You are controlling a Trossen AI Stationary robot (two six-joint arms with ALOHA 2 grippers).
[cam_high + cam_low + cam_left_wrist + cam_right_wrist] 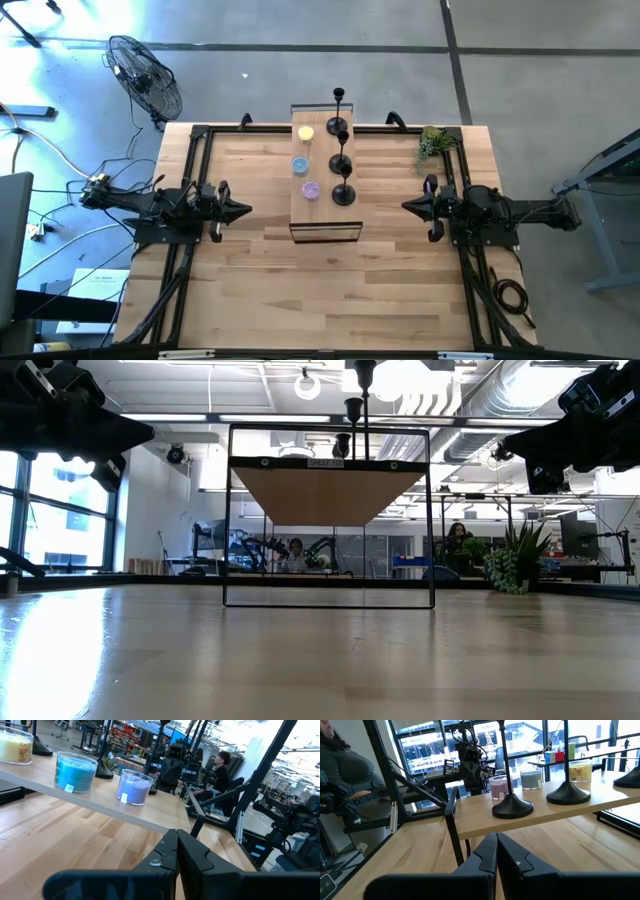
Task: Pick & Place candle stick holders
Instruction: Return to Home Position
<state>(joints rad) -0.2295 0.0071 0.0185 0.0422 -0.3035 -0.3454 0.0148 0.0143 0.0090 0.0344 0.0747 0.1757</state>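
Observation:
Three black candle stick holders [341, 163] stand in a row on their disc bases on the right half of a raised wooden shelf [323, 215] at the table's middle. In the right wrist view their bases [512, 807] [568, 795] [627, 780] sit on the shelf top with the stems rising out of frame. My left gripper [245, 210] [176, 845] is shut and level left of the shelf. My right gripper [407, 205] [496, 845] is shut and level right of it. Both are apart from the shelf and hold nothing.
Yellow [15, 747], blue [75, 772] and purple [135, 787] jar candles line the shelf's left half. The shelf sits on a black wire frame [330, 600]. A green plant sprig [432, 142] is at the far right corner. People sit beyond the table [220, 770].

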